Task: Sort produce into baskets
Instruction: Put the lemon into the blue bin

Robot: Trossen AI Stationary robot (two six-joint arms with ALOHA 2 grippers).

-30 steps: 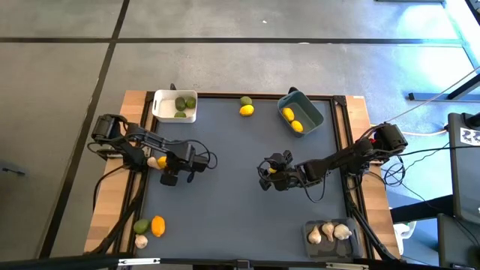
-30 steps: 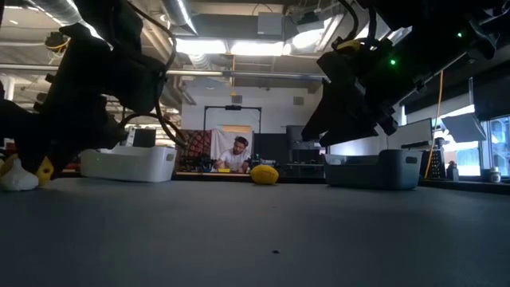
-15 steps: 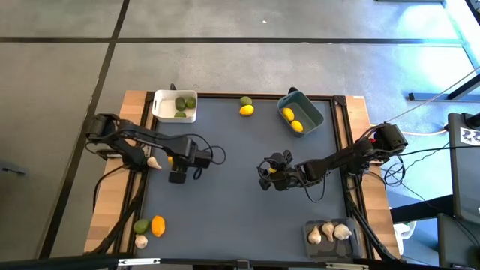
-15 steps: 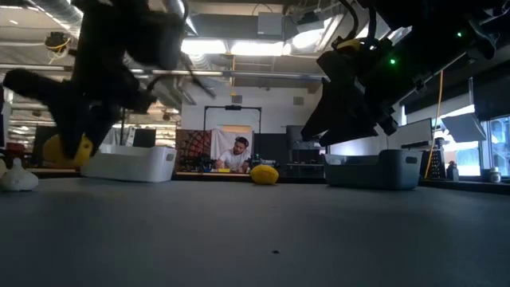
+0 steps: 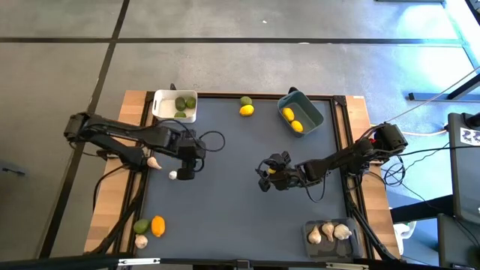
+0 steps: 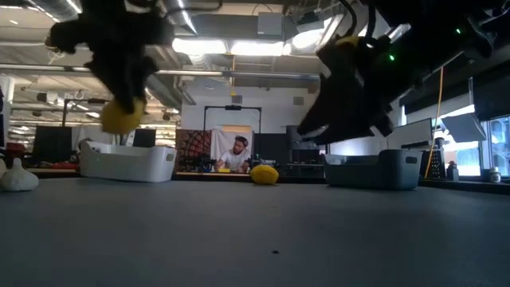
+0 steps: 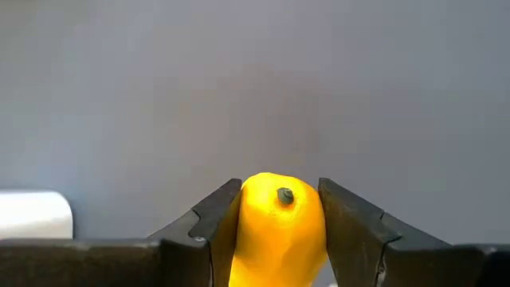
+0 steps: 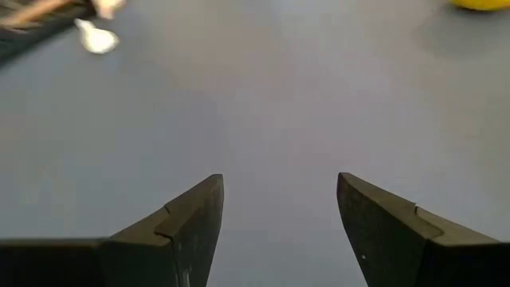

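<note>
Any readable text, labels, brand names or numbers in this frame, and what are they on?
None can be read.
The black-and-white patterned tag at the right edge of the high view is a marker, not words.
The boards behind the person in the low view are too blurred to read.

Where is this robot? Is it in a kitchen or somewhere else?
Not a kitchen; it looks like a big open lab or workshop. Behind the dark grey table a seated person works at a desk, long ceiling strip lights hang overhead, and the left gripper holds a yellow lemon-like fruit.
</note>
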